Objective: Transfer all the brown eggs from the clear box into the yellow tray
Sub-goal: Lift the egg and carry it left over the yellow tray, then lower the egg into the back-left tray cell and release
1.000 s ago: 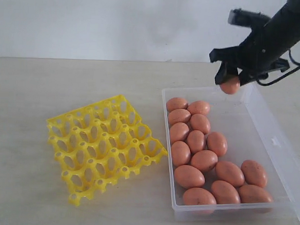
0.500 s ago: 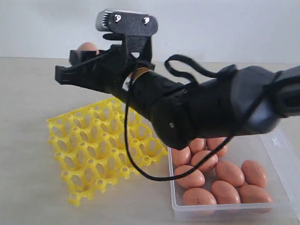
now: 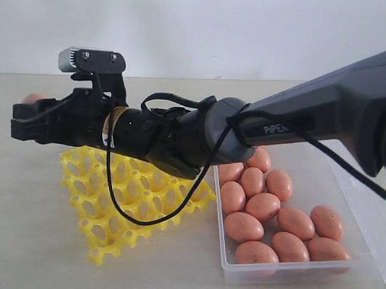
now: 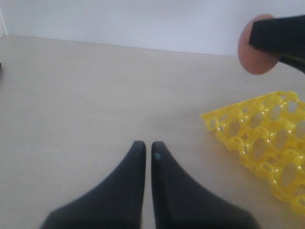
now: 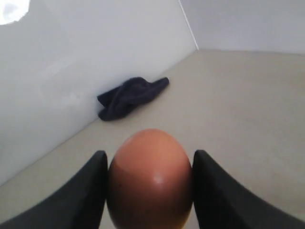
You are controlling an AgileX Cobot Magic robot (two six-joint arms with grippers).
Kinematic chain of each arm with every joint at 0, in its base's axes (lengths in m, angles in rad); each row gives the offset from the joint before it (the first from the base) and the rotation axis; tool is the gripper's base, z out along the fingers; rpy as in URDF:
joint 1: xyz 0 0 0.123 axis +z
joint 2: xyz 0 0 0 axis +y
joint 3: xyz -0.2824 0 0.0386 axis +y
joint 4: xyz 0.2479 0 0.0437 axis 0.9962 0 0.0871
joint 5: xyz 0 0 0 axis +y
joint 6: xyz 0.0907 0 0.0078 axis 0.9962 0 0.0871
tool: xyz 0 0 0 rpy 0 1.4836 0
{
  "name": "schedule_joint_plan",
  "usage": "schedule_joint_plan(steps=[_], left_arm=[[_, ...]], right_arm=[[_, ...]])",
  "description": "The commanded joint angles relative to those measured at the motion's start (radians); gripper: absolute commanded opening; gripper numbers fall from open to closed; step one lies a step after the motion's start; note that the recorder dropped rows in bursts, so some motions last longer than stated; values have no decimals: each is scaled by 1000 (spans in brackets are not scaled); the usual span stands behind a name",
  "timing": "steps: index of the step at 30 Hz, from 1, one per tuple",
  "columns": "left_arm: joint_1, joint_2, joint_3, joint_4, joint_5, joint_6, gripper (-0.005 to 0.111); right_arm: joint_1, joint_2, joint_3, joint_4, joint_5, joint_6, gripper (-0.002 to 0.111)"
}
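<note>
1. Surface: pale beige table (image 3: 25,240) against a white wall.
2. Right arm: stretched level across the yellow tray (image 3: 131,193), with the right gripper (image 3: 19,122) past the tray's left edge in the exterior view.
3. Right jaws: clamped on one brown egg (image 5: 150,176), clear of the table.
4. Other brown eggs (image 3: 264,207) lie in the clear box (image 3: 362,207).
5. Left gripper (image 4: 148,152): fingers together, empty, over bare table.

Exterior view: rear cells of the yellow tray (image 3: 124,209) are covered by the right arm (image 3: 180,138). The far left corner of the clear box (image 3: 290,271) is covered too, and the brown eggs (image 3: 262,206) there cannot be counted. The held egg (image 3: 31,98) is seen only as a sliver behind the right gripper (image 3: 17,121). Right wrist view: its lower end is cut off.
</note>
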Motion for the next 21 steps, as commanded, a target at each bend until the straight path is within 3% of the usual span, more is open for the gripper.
schedule_joint_plan(steps=[1,4,11,21], left_arm=[[3,-3,3,-2,-4,5,4],[3,-3,3,-2,-4,5,4],[3,-3,3,-2,-4,5,4],[3,-3,3,-2,-4,5,4]], right_arm=[[-11,46,-9,-8,109,-15,0],[-11,59,-9,-8,119,-46,0],[-11,63,-44,-2,223,-323,0],[-11,112,-98,4,273,-335,0]])
